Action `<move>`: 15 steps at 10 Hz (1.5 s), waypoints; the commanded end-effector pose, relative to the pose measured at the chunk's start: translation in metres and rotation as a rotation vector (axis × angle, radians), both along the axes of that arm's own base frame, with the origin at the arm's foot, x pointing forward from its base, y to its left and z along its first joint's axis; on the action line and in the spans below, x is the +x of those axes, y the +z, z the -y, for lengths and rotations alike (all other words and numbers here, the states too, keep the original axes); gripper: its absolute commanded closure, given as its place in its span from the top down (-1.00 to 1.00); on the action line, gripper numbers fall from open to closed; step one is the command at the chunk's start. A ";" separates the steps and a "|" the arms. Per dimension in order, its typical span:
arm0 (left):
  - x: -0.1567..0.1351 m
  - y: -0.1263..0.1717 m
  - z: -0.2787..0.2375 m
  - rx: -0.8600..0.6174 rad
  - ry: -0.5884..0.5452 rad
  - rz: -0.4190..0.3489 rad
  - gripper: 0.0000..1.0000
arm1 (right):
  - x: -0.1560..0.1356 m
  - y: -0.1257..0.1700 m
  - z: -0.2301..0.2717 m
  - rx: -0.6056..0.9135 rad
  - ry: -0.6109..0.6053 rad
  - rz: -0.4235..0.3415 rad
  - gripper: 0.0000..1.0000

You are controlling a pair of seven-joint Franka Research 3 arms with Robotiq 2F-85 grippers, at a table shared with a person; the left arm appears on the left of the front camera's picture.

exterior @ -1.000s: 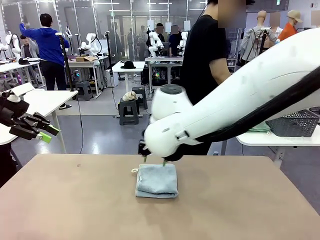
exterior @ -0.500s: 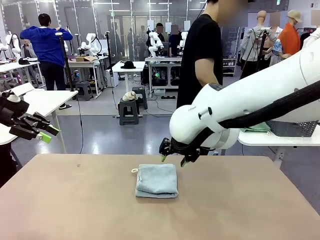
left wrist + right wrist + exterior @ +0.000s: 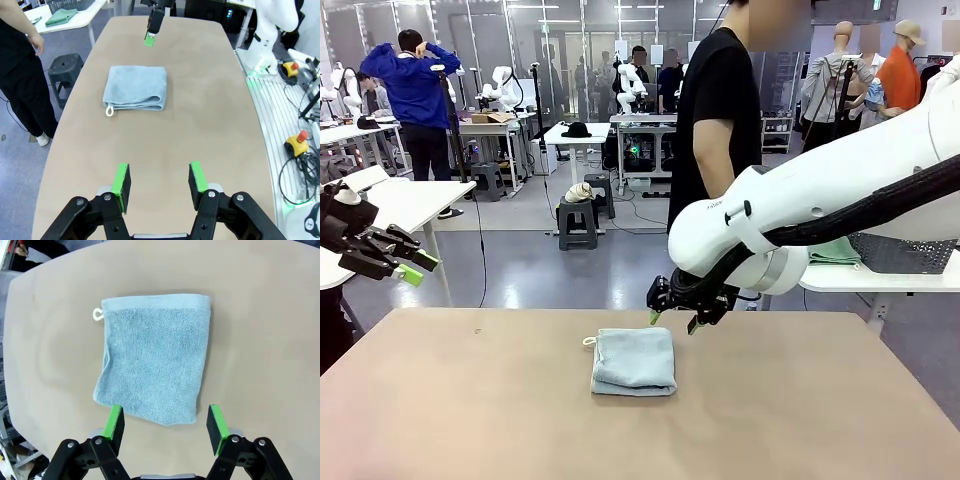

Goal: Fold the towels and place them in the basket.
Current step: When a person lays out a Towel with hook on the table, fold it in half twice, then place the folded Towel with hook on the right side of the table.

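The towel [image 3: 633,361] lay mid-table [image 3: 470,400], the right gripper [image 3: 672,322] hung near its far right corner, the left gripper [image 3: 417,268] beyond the table's left edge, the basket [image 3: 905,252] on a side table [image 3: 840,278] far right.

Glossy white right arm [image 3: 820,190], black cable [image 3: 880,210], black right pincer [image 3: 672,322], green pads [image 3: 114,422]
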State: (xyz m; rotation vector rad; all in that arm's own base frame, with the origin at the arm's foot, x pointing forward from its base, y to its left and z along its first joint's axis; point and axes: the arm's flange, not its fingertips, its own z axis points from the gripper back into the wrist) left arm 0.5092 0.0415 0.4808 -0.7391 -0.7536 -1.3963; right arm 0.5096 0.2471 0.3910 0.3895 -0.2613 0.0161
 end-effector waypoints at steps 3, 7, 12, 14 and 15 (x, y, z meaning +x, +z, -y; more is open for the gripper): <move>-0.002 0.001 0.000 -0.004 -0.003 0.004 0.21 | 0.000 0.000 -0.003 0.003 -0.010 0.010 0.66; -0.002 0.001 0.000 -0.004 -0.003 0.004 0.21 | 0.000 0.000 -0.003 0.003 -0.010 0.010 0.66; -0.002 0.001 0.000 -0.004 -0.003 0.004 0.21 | 0.011 -0.039 -0.020 -0.038 -0.032 -0.040 0.67; -0.002 0.001 0.000 -0.004 -0.003 0.004 0.21 | 0.019 -0.061 -0.026 -0.045 -0.069 -0.071 0.67; -0.002 0.001 0.000 -0.004 -0.003 0.004 0.21 | 0.020 -0.067 -0.027 -0.037 -0.075 -0.076 0.67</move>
